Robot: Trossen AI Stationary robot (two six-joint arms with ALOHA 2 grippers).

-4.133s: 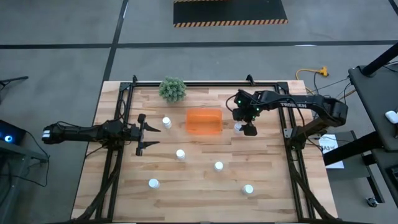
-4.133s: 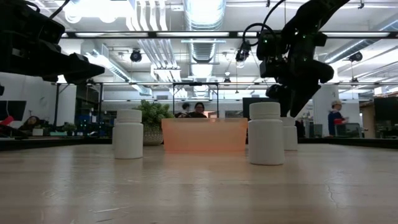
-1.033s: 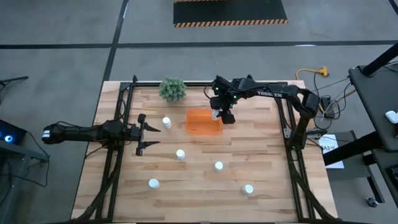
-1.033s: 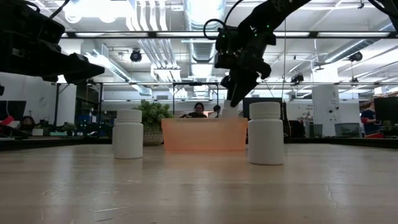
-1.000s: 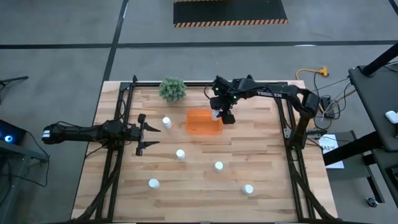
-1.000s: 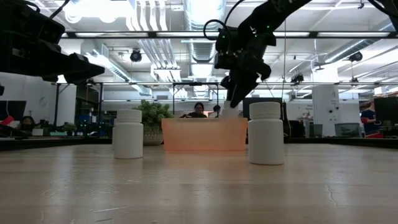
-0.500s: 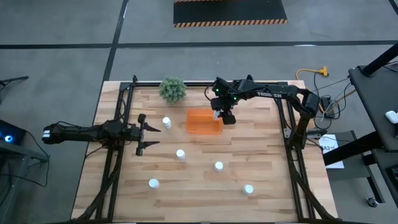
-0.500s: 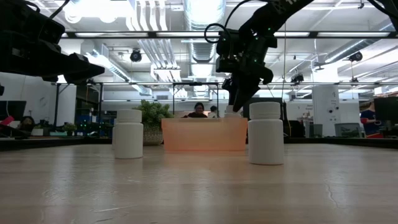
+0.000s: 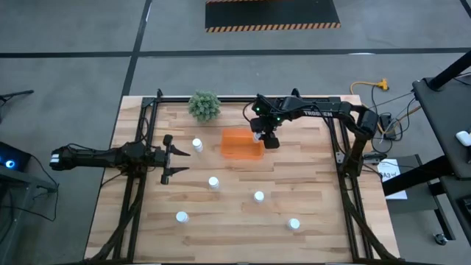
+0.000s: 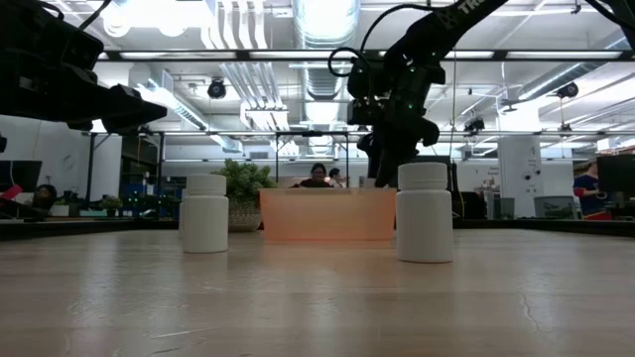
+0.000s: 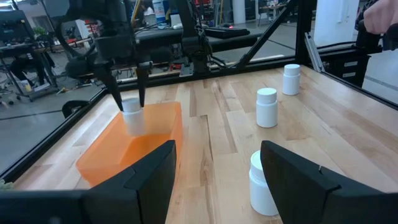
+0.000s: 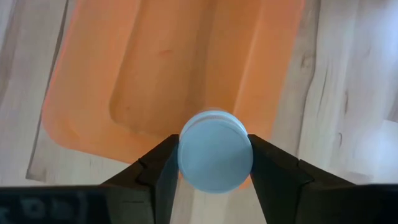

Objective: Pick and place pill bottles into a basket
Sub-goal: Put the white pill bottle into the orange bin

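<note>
The orange basket (image 9: 237, 143) lies in the middle of the table's far half. One white pill bottle (image 12: 215, 158) stands upright in the basket's right end (image 11: 131, 115). My right gripper (image 12: 214, 149) points steeply down over it, open, with one finger close on each side of the bottle's cap. Several more pill bottles stand on the wood, among them one (image 9: 197, 145) left of the basket and one (image 9: 259, 196) nearer the front. My left gripper (image 9: 168, 154) waits open at the table's left side.
A green bushy plant (image 9: 204, 105) stands at the far edge, left of the basket. Black frame rails (image 9: 140, 184) run along the table's left, right and far sides. Bare wood lies between the scattered bottles in the near half.
My right gripper has sunk a little at the basket's right end. The bottle between its fingers has gone down with it, behind the basket's wall in the low view.
</note>
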